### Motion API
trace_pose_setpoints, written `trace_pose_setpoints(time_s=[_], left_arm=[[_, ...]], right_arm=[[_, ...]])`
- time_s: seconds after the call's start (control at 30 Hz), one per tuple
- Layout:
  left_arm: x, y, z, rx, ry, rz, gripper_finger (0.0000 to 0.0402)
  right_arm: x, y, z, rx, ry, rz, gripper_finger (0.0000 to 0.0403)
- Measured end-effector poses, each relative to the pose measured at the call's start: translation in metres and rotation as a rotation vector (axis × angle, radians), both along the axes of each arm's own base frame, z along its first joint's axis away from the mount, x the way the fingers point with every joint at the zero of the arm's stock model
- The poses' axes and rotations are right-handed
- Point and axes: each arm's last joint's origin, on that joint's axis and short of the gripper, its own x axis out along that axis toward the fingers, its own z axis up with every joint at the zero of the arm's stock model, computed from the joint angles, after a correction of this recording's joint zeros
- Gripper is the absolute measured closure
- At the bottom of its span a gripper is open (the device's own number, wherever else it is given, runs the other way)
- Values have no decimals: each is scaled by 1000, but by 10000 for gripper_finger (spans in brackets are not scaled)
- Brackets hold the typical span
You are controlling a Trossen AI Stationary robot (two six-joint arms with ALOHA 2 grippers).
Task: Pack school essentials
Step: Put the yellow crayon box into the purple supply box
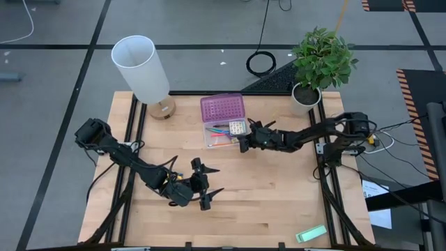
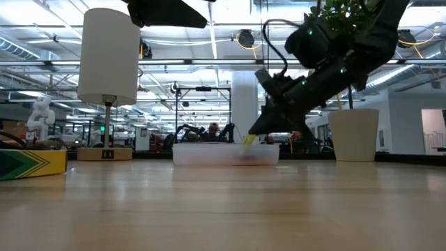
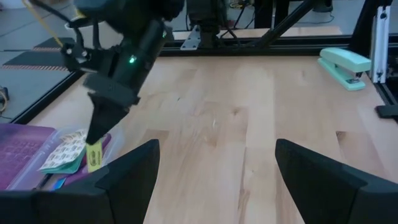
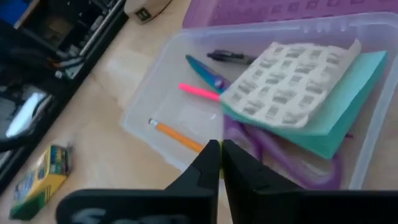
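A clear pencil box [image 1: 211, 136] with an open purple lid [image 1: 223, 108] lies at the table's far middle. Inside are a pink pencil [image 4: 199, 91], an orange pencil [image 4: 177, 135], a black pen [image 4: 230, 57], purple-handled scissors [image 4: 273, 155] and a teal-edged packet [image 4: 311, 99]. My right gripper [image 1: 242, 145] hangs over the box's right end, shut on a tiny yellow block [image 3: 93, 155]. A yellow-green crayon box [image 4: 40, 180] lies on the table by my left arm. My left gripper [image 1: 207, 185] is open near the front middle, holding nothing. My right gripper pinches the tiny yellow block by its upper end [image 3: 95, 145] between its two fingertips [image 3: 99, 127]. The fingers slant down from the table's right side. The block [image 2: 247, 141] hangs below the tips, about level with the box's rim, above the packet and scissors.
A white lamp [image 1: 143, 70] stands at the far left and a potted plant [image 1: 320, 59] at the far right. A pale green stapler-like block [image 1: 310, 233] lies at the near right edge. Bare wood lies between the box and the front edge.
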Motion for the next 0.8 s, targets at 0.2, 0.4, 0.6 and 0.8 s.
trace_pose_setpoints(time_s=[0.2,0.4,0.6,0.8], left_arm=[[0,0,0,1,-3,-5,78],[0,0,0,5,1,-7,78],[0,0,0,6,4,-8,78],[-5,3,-9,22,97,12,78]], right_arm=[[2,-3,-5,3,-12,-35,360],[1,-3,0,-15,-15,-27,309],[-1,-2,5,-31,-10,-15,270],[-7,6,20,-95,22,55,253]])
